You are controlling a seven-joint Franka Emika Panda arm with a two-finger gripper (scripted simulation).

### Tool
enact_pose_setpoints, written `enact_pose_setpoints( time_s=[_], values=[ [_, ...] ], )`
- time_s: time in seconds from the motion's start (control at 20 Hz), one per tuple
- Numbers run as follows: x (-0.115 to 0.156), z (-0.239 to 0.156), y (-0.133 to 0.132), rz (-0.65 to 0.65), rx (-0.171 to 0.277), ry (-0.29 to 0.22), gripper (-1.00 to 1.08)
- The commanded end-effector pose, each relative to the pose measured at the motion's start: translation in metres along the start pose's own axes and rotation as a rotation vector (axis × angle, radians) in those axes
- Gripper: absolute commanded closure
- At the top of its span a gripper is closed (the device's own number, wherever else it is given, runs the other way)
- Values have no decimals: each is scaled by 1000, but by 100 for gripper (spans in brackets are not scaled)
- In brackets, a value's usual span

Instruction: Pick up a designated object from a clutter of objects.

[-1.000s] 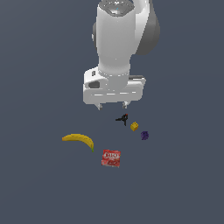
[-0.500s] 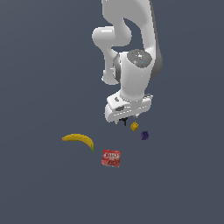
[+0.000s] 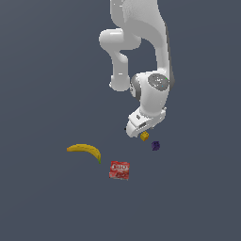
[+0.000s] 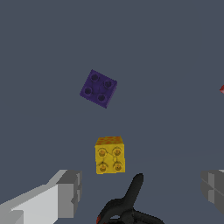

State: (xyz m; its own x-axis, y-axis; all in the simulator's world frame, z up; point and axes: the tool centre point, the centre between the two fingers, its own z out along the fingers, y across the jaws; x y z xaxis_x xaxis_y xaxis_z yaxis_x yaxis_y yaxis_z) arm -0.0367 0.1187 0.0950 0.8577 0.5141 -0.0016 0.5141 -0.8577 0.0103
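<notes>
The tiny yellow block [image 3: 144, 136] lies on the grey floor, just below my gripper [image 3: 140, 127] in the exterior view. In the wrist view the yellow studded block [image 4: 109, 154] sits ahead of my open gripper [image 4: 140, 189], nearer the light finger [image 4: 65, 192] than the other finger [image 4: 213, 186]. Nothing is between the fingers but the black-and-red clamp [image 4: 127, 206], which lies on the floor under the hand. The purple studded block [image 4: 98, 88] lies beyond the yellow one, and shows in the exterior view [image 3: 155, 145] on its right.
A yellow banana [image 3: 85, 150] lies toward the exterior view's left. The flat red printed box [image 3: 119, 169] lies nearer the camera than the blocks; its corner [image 4: 222, 89] shows at the wrist view's edge. The hand hides most of the clamp in the exterior view.
The arm has stretched away and lowered. The hand has come down from above the clutter to just over the clamp and the yellow block. No object has moved.
</notes>
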Motion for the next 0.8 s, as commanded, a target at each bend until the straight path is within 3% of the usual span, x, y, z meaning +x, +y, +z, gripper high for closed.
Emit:
enact_pose_setpoints(
  time_s=[0.0, 0.75],
  values=[
    [-2, 11, -10, -28, 4, 2, -92],
    [-5, 36, -21, -57, 10, 1, -92]
  ],
)
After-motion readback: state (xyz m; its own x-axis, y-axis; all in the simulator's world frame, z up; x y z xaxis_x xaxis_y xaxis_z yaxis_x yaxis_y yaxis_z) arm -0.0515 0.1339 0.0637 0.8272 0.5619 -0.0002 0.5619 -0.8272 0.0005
